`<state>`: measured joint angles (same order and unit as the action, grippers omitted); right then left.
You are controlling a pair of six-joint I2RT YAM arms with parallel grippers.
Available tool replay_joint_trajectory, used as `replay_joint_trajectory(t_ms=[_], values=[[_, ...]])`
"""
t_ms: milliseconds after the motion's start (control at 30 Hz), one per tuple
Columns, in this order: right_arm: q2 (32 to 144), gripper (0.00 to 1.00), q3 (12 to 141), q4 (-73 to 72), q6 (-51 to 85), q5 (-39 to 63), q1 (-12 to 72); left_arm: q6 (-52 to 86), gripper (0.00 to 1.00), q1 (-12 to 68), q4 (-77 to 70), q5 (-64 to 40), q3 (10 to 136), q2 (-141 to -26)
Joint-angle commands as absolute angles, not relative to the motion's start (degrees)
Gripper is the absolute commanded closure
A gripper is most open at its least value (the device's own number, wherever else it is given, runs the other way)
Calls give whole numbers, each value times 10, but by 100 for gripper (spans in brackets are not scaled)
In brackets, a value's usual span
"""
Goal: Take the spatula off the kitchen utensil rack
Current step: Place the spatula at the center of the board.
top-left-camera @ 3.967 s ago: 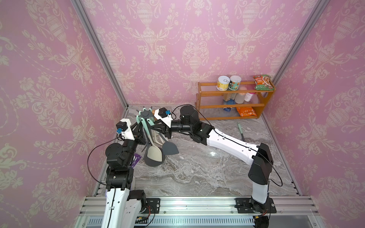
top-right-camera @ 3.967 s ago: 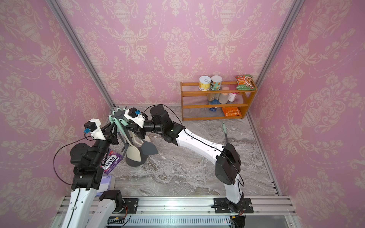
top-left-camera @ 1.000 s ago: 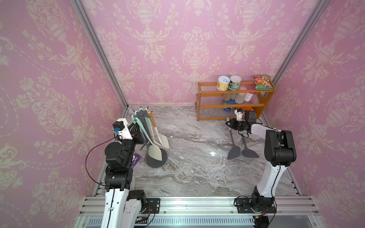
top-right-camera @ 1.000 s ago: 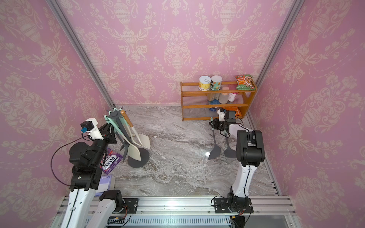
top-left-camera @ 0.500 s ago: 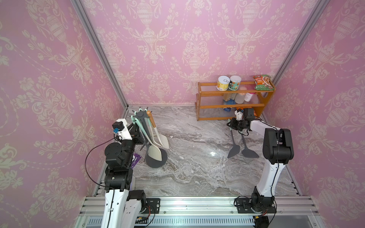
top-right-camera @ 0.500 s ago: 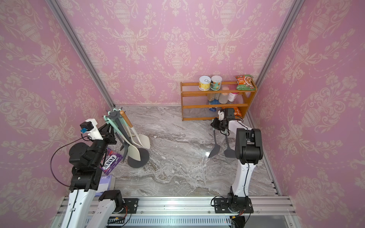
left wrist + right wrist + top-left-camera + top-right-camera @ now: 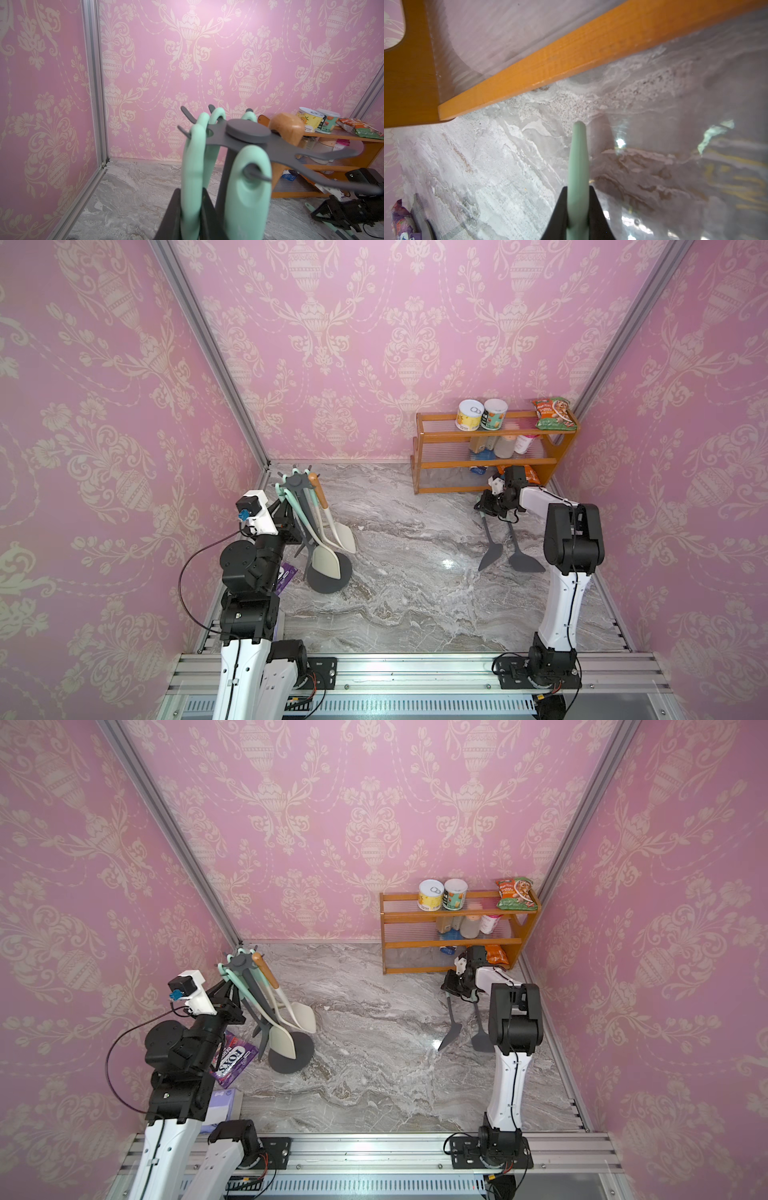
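We read one legible marking: the white brand lettering "FOX'S" on the glossy purple sweet packet lying on the grey marbled tabletop in a top view. A smaller line of print above it on the same packet is too fine to resolve. The yellow tin can, the orange-and-green labelled can and the green snack bag on the orange wooden shelf carry printed labels, but we cannot read any of them in any view.
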<state>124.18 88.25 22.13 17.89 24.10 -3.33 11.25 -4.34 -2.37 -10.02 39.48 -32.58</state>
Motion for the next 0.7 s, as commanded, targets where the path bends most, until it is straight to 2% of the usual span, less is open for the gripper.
replay_joint_trajectory(t_ms=[0, 100, 233, 533, 667], values=[[1253, 84, 913, 267, 165, 221, -28, 118, 100, -46, 10, -83, 385, -321], [1255, 75, 915, 272, 165, 215, -27, 117, 100, -46, 10, -80, 385, -318], [1257, 68, 922, 283, 160, 210, -25, 118, 100, -46, 9, -82, 385, -317], [1202, 67, 889, 282, 139, 176, -16, 119, 100, -46, 10, -83, 386, -317], [1160, 66, 869, 327, 100, 119, 2, 120, 100, -46, 10, -83, 385, -318]])
